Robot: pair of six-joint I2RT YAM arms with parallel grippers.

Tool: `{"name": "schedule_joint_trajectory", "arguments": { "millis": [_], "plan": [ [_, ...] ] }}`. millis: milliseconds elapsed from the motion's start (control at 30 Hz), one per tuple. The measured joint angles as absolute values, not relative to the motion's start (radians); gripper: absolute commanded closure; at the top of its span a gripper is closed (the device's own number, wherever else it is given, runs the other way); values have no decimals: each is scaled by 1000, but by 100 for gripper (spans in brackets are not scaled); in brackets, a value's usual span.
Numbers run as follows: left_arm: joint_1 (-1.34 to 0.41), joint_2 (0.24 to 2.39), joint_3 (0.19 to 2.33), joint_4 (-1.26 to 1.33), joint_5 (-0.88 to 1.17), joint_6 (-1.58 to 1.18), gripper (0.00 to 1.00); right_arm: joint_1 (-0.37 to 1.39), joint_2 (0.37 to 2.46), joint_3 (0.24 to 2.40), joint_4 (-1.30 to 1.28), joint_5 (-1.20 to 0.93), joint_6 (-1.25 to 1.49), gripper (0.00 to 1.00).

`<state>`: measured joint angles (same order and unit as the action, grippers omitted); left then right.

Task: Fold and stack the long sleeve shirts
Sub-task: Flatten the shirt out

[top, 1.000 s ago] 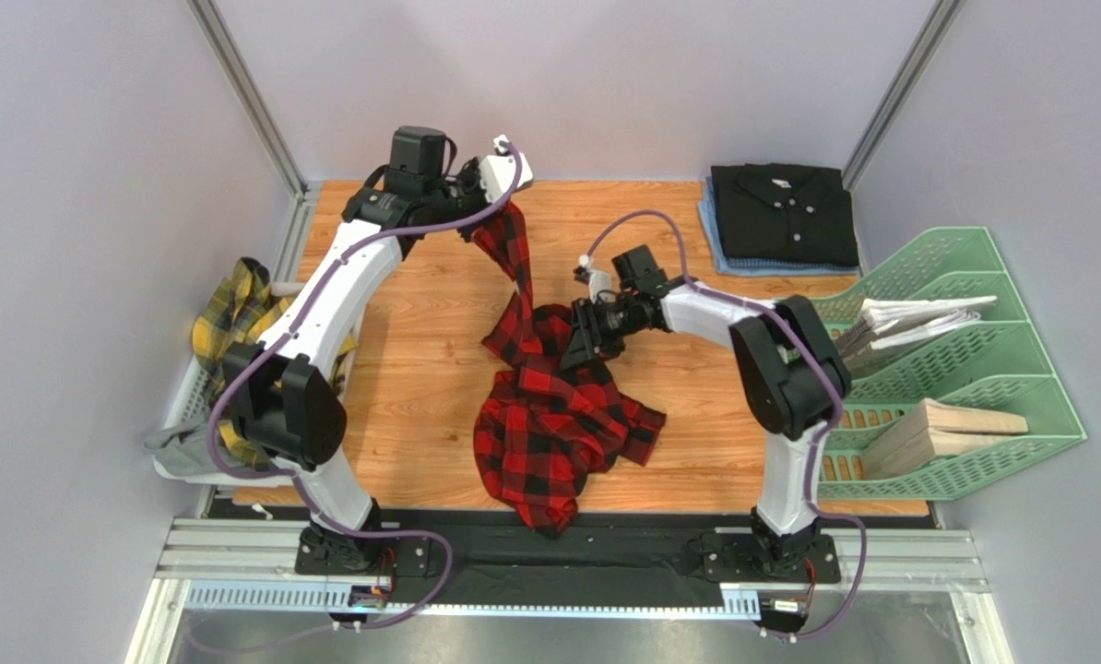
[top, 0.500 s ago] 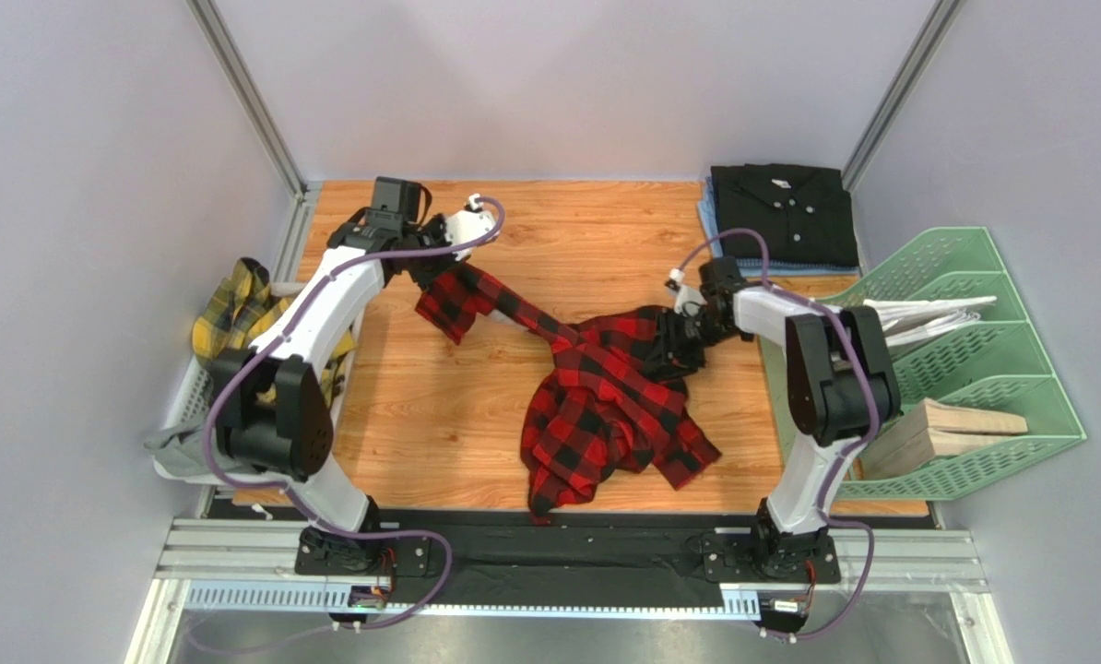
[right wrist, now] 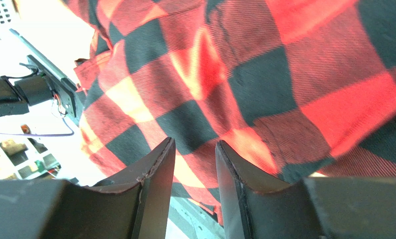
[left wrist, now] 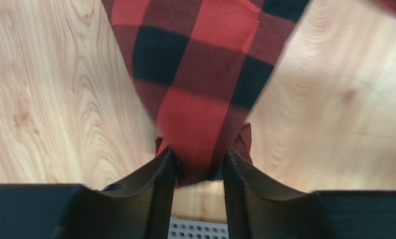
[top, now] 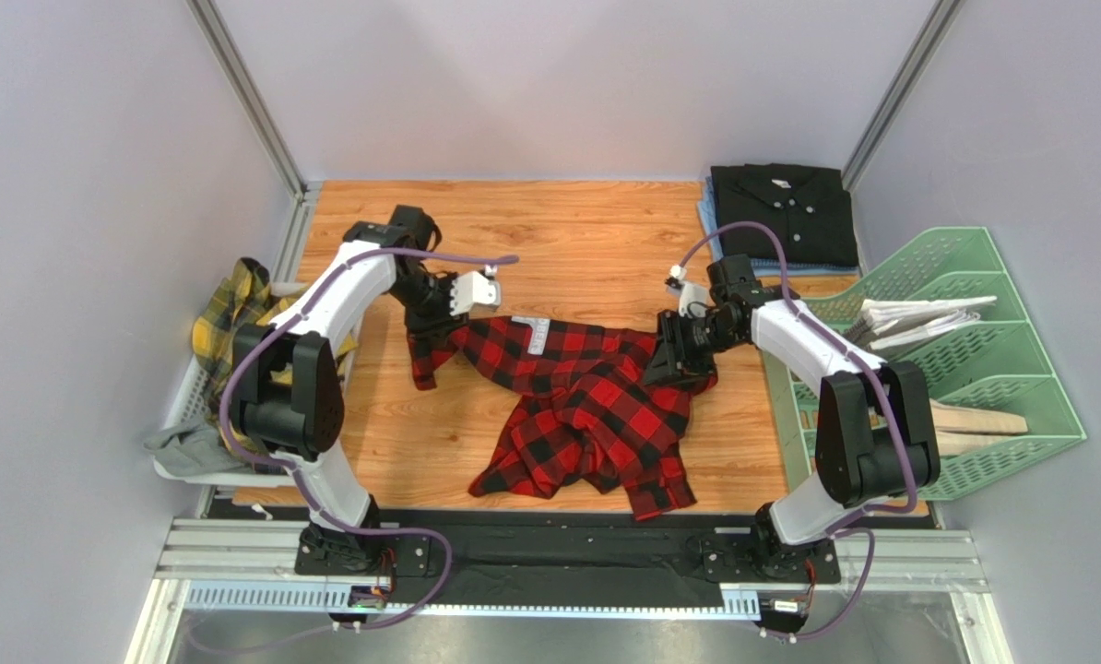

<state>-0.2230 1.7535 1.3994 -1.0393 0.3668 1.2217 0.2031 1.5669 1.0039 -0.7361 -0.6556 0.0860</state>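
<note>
Wooden table (top: pixel 584 235), grey walls behind and beside it. The red-and-black check shirt (top: pixel 584 401) lies crumpled across the middle, reaching toward the near edge. My left gripper (left wrist: pixel 199 154) is at the shirt's left end, jaws partly apart with a fold of the check cloth between them; whether they pinch it I cannot tell. My right gripper (right wrist: pixel 195 143) is at its right end, jaws narrowly parted over the cloth. The black shirt (top: pixel 785 208) sits folded in the far right corner. The yellow plaid shirt (top: pixel 238 311) lies in a tray (top: pixel 179 415) off the left edge.
</note>
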Motion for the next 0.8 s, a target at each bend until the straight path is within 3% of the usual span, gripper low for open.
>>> {"name": "schedule_joint_trajectory", "arguments": {
  "millis": [133, 300, 400, 433, 600, 667, 700, 767, 800],
  "plan": [
    [-138, 1758, 1570, -1117, 449, 1070, 39, 244, 1570, 1014, -728, -656, 81, 59],
    [-86, 1861, 1775, -1051, 422, 770, 38, 289, 1613, 1014, -703, -658, 81, 59],
    [-108, 1957, 1795, -1047, 347, 632, 36, 300, 1640, 1013, -691, -656, 80, 60],
    [-118, 1994, 1793, -1055, 319, 597, 22, 303, 1645, 1011, -689, -656, 80, 60],
    [-151, 2089, 1711, -1097, 217, 484, 23, 321, 1649, 967, -661, -656, 79, 59],
    [-156, 2090, 1669, -1121, 195, 453, 31, 334, 1649, 948, -653, -657, 79, 58],
    [-158, 2091, 1654, -1130, 192, 442, 47, 340, 1649, 940, -646, -659, 81, 58],
    [-159, 2099, 1646, -1149, 196, 415, 65, 354, 1649, 921, -630, -665, 84, 56],
    [-159, 2108, 1649, -1151, 204, 408, 85, 360, 1649, 913, -623, -668, 87, 55]
  ]
}}
